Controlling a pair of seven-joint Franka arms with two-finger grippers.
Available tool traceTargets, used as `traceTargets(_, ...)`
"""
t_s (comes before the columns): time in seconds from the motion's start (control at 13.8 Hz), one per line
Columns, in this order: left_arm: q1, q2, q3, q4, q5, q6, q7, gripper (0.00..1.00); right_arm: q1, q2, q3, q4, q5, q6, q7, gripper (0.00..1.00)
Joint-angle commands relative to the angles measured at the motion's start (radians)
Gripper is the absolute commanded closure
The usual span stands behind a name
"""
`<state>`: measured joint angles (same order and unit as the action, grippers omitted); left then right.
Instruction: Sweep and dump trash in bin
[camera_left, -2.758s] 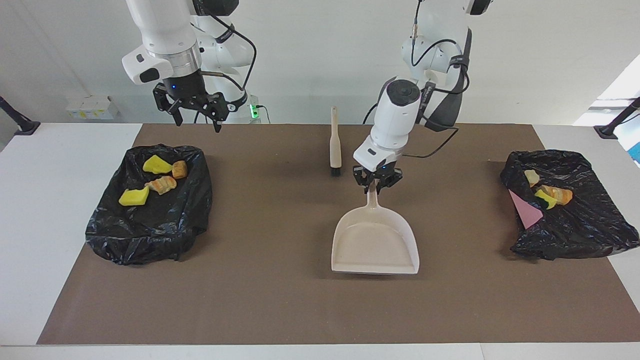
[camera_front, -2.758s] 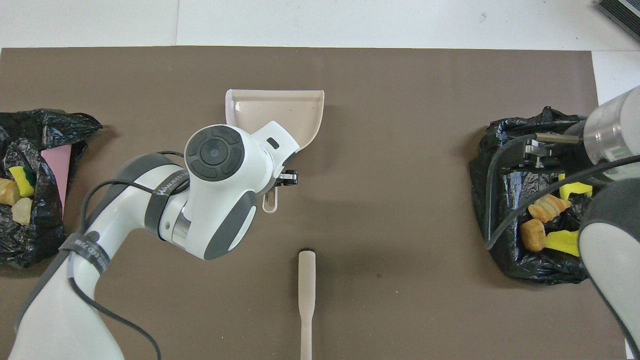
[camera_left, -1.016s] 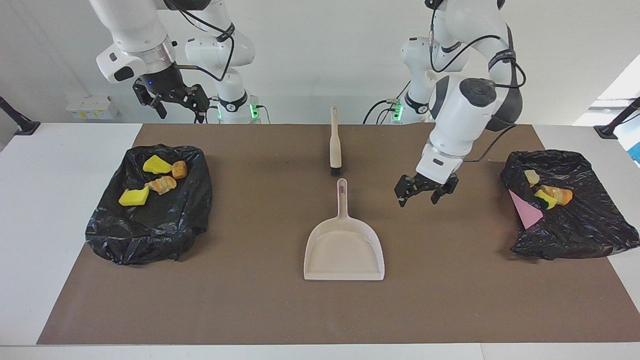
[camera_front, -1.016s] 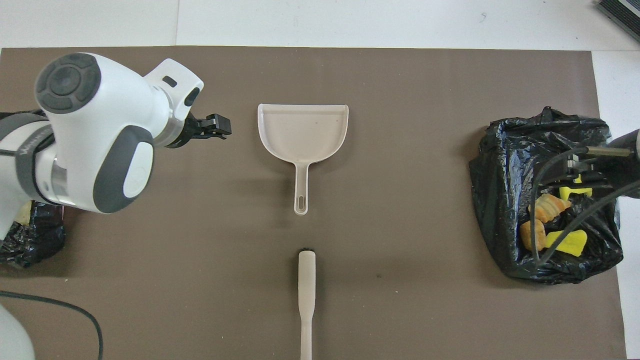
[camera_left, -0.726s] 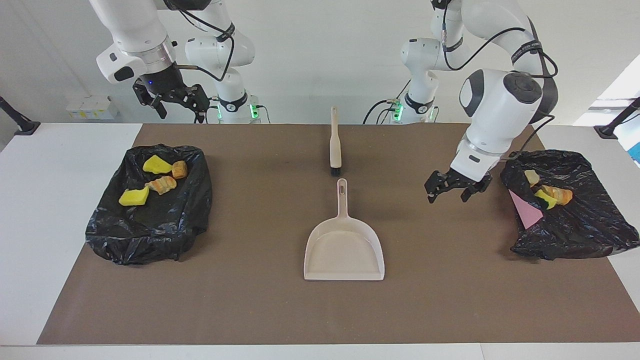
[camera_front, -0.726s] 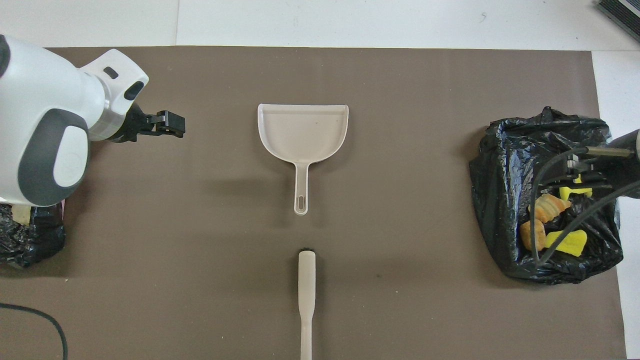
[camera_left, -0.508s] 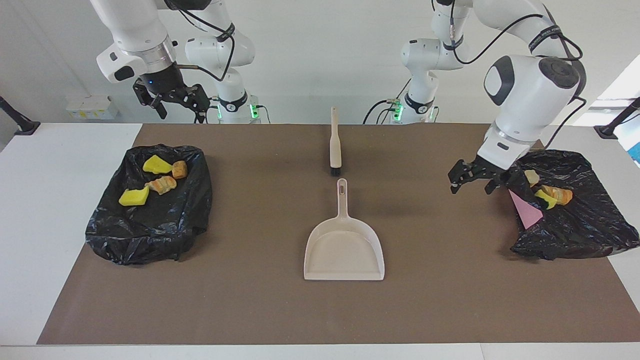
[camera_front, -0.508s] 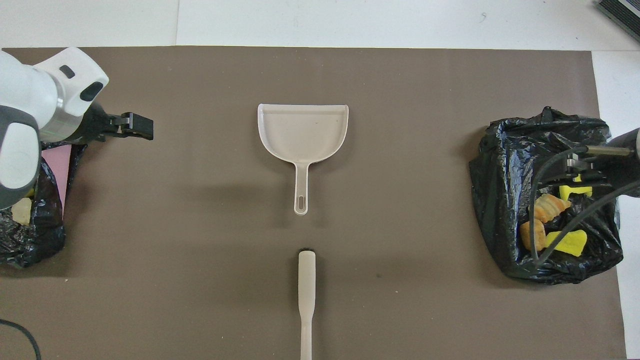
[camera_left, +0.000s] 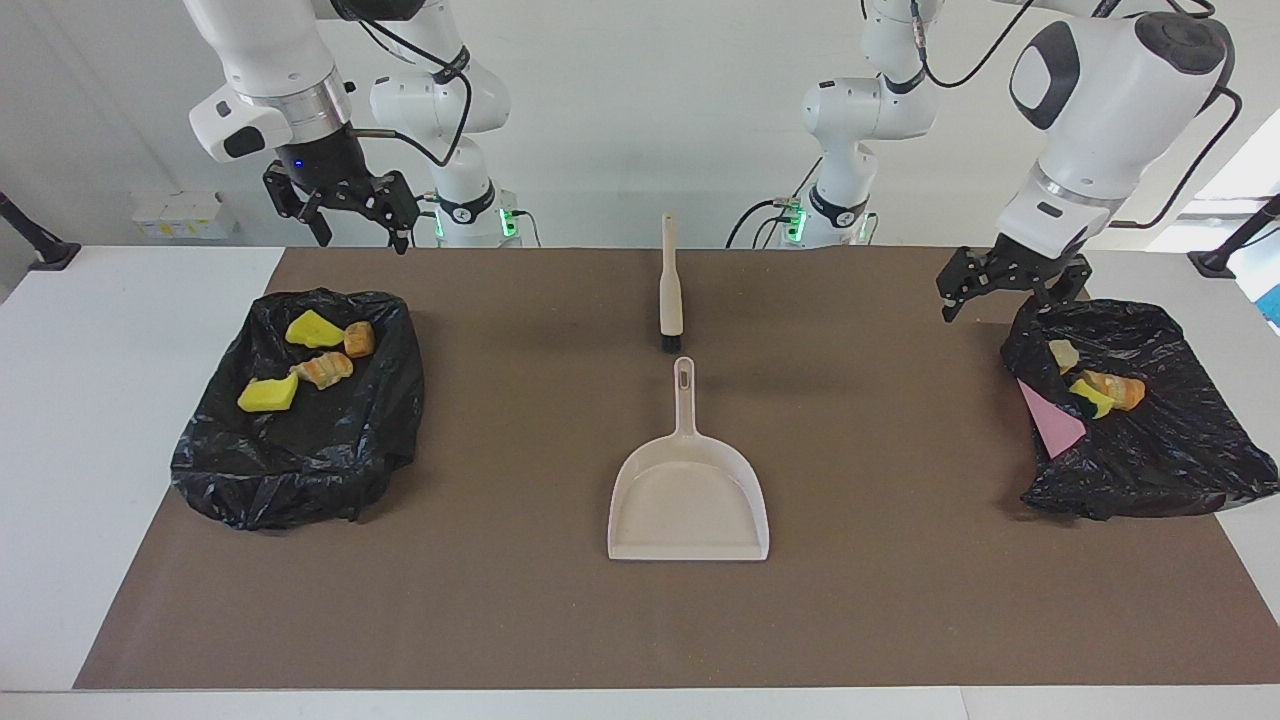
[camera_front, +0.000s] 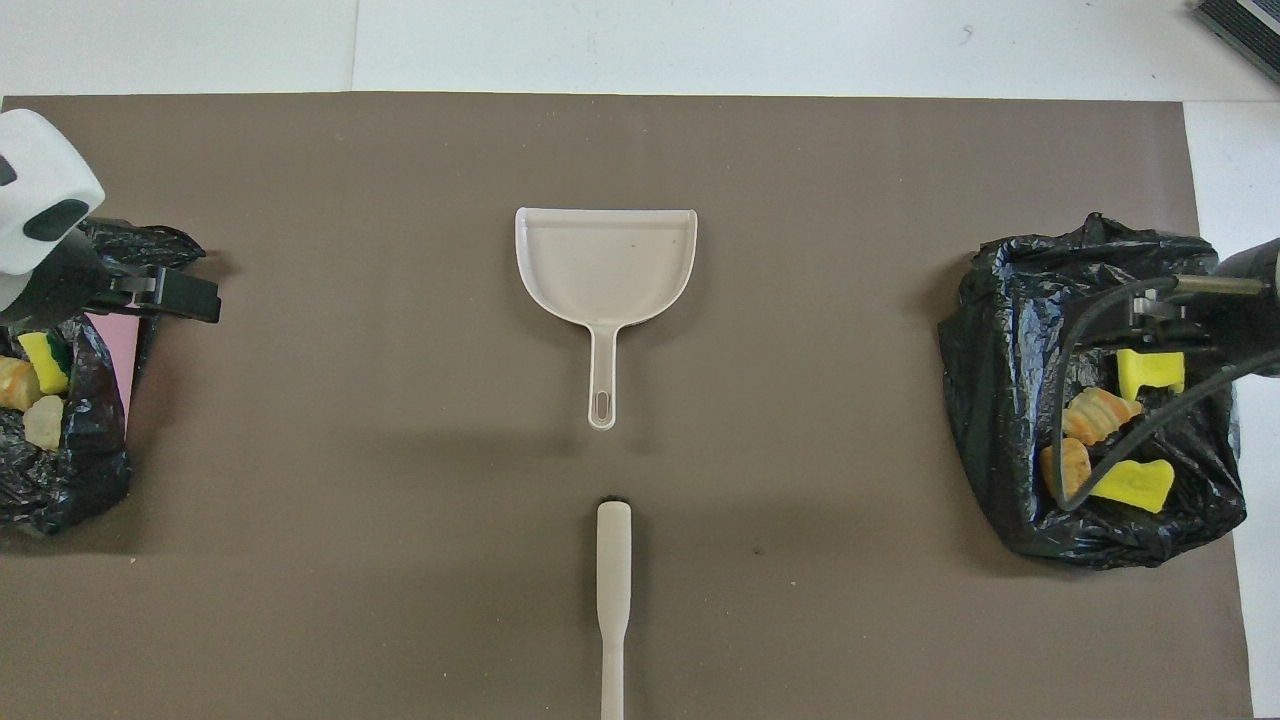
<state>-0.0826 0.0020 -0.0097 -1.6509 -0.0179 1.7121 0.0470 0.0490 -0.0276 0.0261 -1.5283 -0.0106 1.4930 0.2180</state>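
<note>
A brown mat (camera_left: 560, 620) covers the table (camera_left: 120, 450). At each end of it lies a black-lined bin: one (camera_left: 300, 470) toward the right arm's end, holding four scraps of trash (camera_left: 268, 394); the other (camera_left: 1150, 460) toward the left arm's end, holding three scraps of trash (camera_left: 1100, 388) beside a pink sheet (camera_left: 1050, 425). The beige dustpan (camera_left: 688, 500) lies mid-mat, handle toward the robots, with the hand brush (camera_left: 670, 290) just nearer the robots. The left gripper (camera_left: 1005, 285), fingers spread and empty, hangs over the mat at its bin's edge; the right gripper (camera_left: 345, 208), likewise spread and empty, hangs high above its own bin.
</note>
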Motion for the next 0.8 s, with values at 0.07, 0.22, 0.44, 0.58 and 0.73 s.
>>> traceTargets(0.07, 0.021, -0.068, -0.006, -0.018, 0.016, -0.064, 0.028, 0.00, -0.011, -0.011, -0.003, -0.015, 0.018, 0.016, -0.015, 0.00)
traceTargets(0.22, 0.021, -0.074, -0.006, -0.029, 0.016, -0.084, 0.033, 0.00, -0.011, -0.011, -0.002, -0.015, 0.020, 0.016, -0.020, 0.00)
traceTargets(0.44, 0.023, -0.063, -0.007, -0.006, 0.016, -0.086, 0.042, 0.00, -0.006, -0.011, 0.002, -0.007, 0.009, 0.004, -0.019, 0.00)
traceTargets(0.58, 0.021, -0.057, -0.009, 0.019, 0.016, -0.118, 0.045, 0.00, -0.001, -0.011, 0.005, 0.002, 0.001, 0.004, -0.019, 0.00)
traceTargets(0.73, 0.021, -0.054, -0.009, 0.030, 0.018, -0.131, 0.045, 0.00, -0.001, -0.009, 0.006, 0.007, 0.001, 0.004, -0.019, 0.00)
